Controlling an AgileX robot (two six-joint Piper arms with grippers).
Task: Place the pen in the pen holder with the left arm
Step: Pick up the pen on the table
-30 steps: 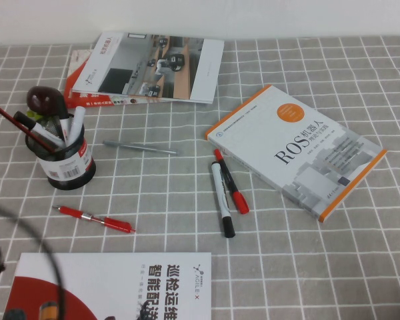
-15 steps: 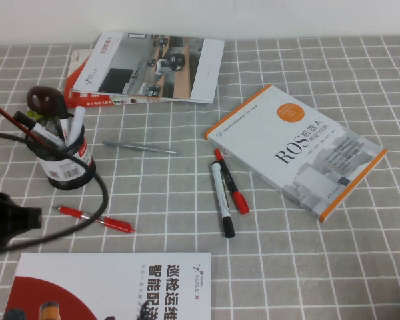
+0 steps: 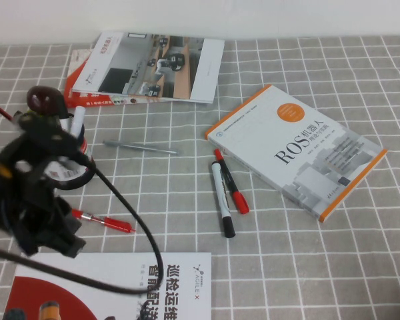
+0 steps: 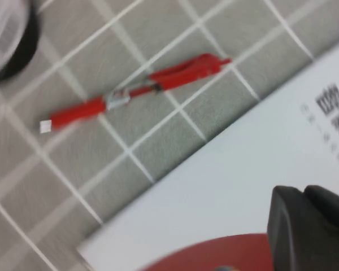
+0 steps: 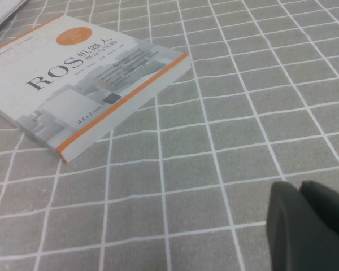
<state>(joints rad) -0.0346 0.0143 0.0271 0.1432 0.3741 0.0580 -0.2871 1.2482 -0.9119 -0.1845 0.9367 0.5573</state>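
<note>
High view: left tool [image 3: 50, 233], grip unreadable, hovers just beside the pen [image 3: 103, 222]; right tool [image 5: 313, 228] parked.

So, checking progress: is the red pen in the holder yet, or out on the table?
Out. The pen lies flat on the cloth, apart from the pen holder, ungrasped; left gripper hovers above.

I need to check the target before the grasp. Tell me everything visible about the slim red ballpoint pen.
The slim red ballpoint pen has a red barrel, a clear and silver middle section and a pale end. It lies flat and untouched on the grey checked tablecloth, between the black mesh pen holder and the white booklet. The left gripper hangs beside it; the right gripper is far off.
</note>
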